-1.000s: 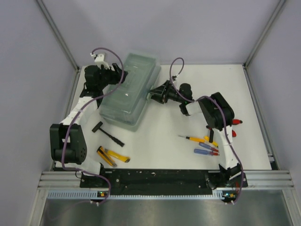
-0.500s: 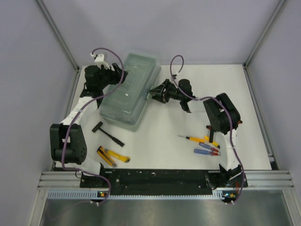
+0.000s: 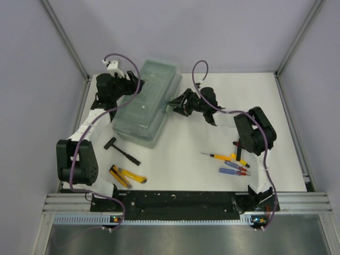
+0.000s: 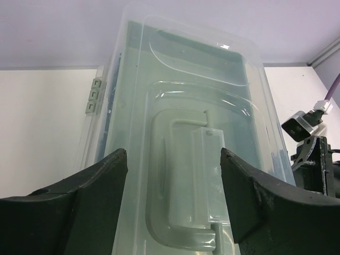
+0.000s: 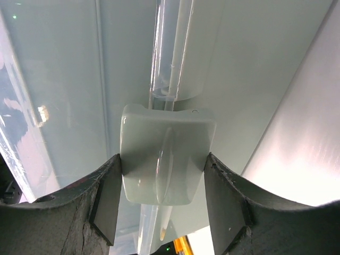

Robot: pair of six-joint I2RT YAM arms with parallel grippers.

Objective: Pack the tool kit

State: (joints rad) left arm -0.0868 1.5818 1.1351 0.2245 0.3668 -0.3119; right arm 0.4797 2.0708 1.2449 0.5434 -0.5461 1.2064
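The sage-green toolbox [image 3: 144, 109] with its translucent lid lies shut at the back left. My left gripper [image 3: 135, 85] is open over the lid, its fingers on either side of the folded handle [image 4: 180, 175] without touching it. My right gripper [image 3: 173, 104] is at the box's right side, shut on the green latch [image 5: 163, 154]. A black hammer [image 3: 121, 149], yellow utility knives and several screwdrivers [image 3: 229, 163] lie loose on the table. The red pliers are mostly hidden behind my right arm.
The white table [image 3: 180, 143] ends at grey walls left, right and behind, with metal corner posts. A black rail [image 3: 175, 199] with both arm bases runs along the near edge. Purple cables loop over both arms.
My right arm's elbow has swung right and forward while its gripper stayed at the box's latch. The left arm and the toolbox have not moved.
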